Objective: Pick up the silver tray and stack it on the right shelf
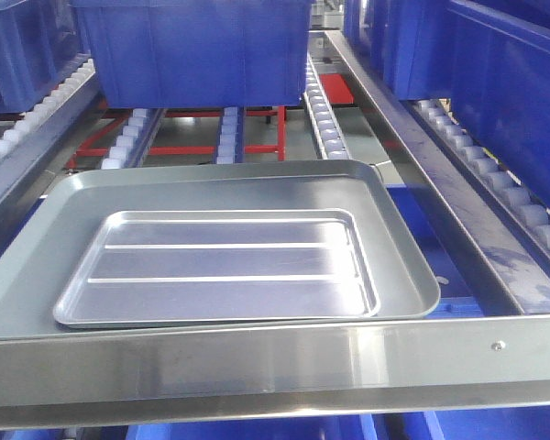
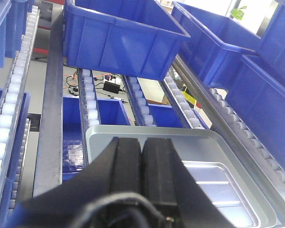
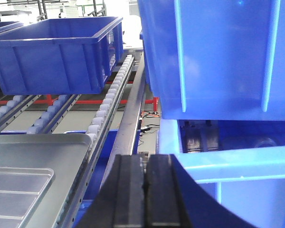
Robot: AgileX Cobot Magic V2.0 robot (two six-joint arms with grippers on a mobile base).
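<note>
The silver tray (image 1: 220, 266), shallow with two raised ridges, lies flat on the right shelf, just behind the shelf's shiny steel front lip (image 1: 257, 367). Neither gripper shows in the front view. My left gripper (image 2: 141, 145) is shut with nothing in it, above the silver tray's near left part (image 2: 156, 135). My right gripper (image 3: 145, 161) is shut and empty, over the steel rail (image 3: 130, 128) right of the tray; a corner of the silver tray (image 3: 14, 187) shows at lower left.
A blue bin (image 1: 197, 50) stands on the roller lanes (image 1: 325, 124) behind the tray. More blue bins (image 1: 513, 82) sit beyond the steel divider rail (image 1: 412, 156). One blue bin (image 3: 218, 57) hangs close above and to the right of the right gripper.
</note>
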